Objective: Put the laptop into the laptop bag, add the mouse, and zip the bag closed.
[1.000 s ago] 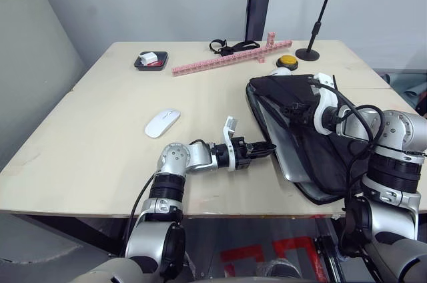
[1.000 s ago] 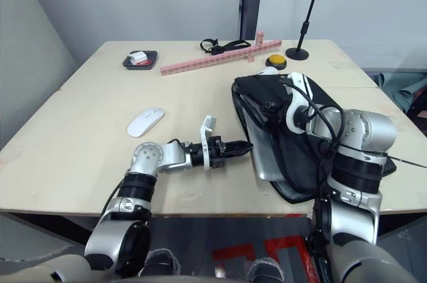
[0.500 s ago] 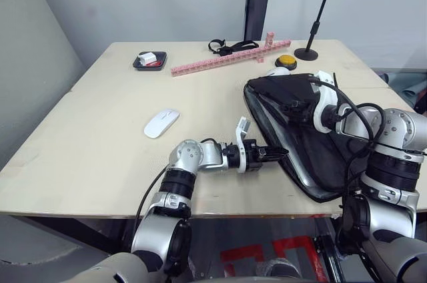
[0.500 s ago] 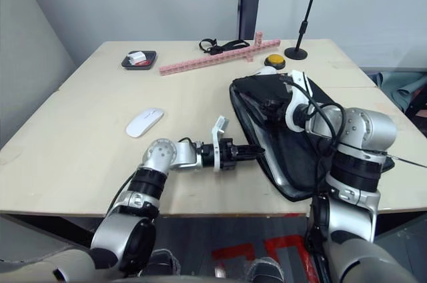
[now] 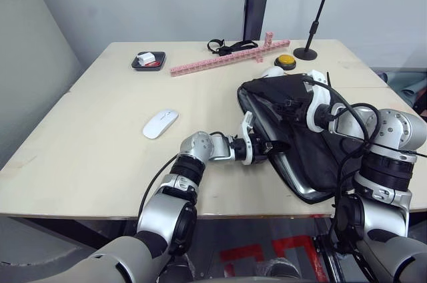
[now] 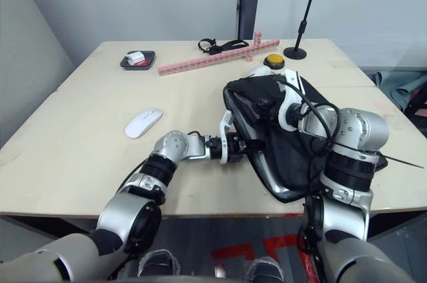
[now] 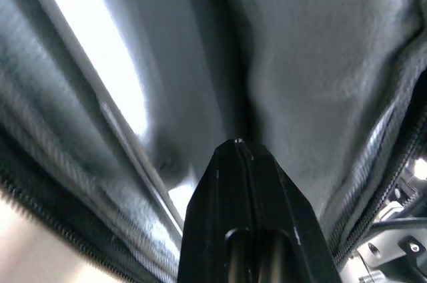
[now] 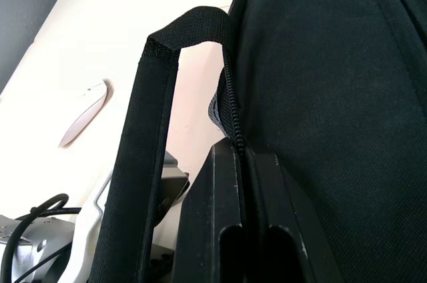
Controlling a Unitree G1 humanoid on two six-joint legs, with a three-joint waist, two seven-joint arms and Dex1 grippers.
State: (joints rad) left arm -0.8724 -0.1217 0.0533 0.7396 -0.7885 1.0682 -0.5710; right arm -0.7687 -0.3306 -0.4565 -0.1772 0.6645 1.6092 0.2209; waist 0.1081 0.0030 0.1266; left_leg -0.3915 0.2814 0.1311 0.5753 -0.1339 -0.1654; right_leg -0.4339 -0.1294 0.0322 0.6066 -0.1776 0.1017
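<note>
The black laptop bag point(image 5: 313, 139) lies at the table's right side with its left edge held up. Only a thin silver rim of the laptop point(image 5: 291, 177) shows at the bag's front edge; the rest is inside. My left gripper point(image 5: 271, 147) is shut, empty, and pushed into the bag's opening, against the grey lining point(image 7: 313, 63). My right gripper point(image 8: 237, 153) is shut on the bag's zipper edge beside a strap handle point(image 8: 160, 116), on top of the bag. The white mouse point(image 5: 160, 123) rests on the table left of the bag, apart from both grippers.
At the table's far side are a long pink brick strip point(image 5: 230, 58), a black tray point(image 5: 149, 61), a black strap point(image 5: 230, 46), a yellow button point(image 5: 287, 61), a white lump point(image 5: 272, 71) and a camera stand point(image 5: 319, 16). Bare tabletop surrounds the mouse.
My left gripper has moved right, from outside the bag into its opening. The bag's left edge has risen and shifted left over the laptop, hiding most of it.
</note>
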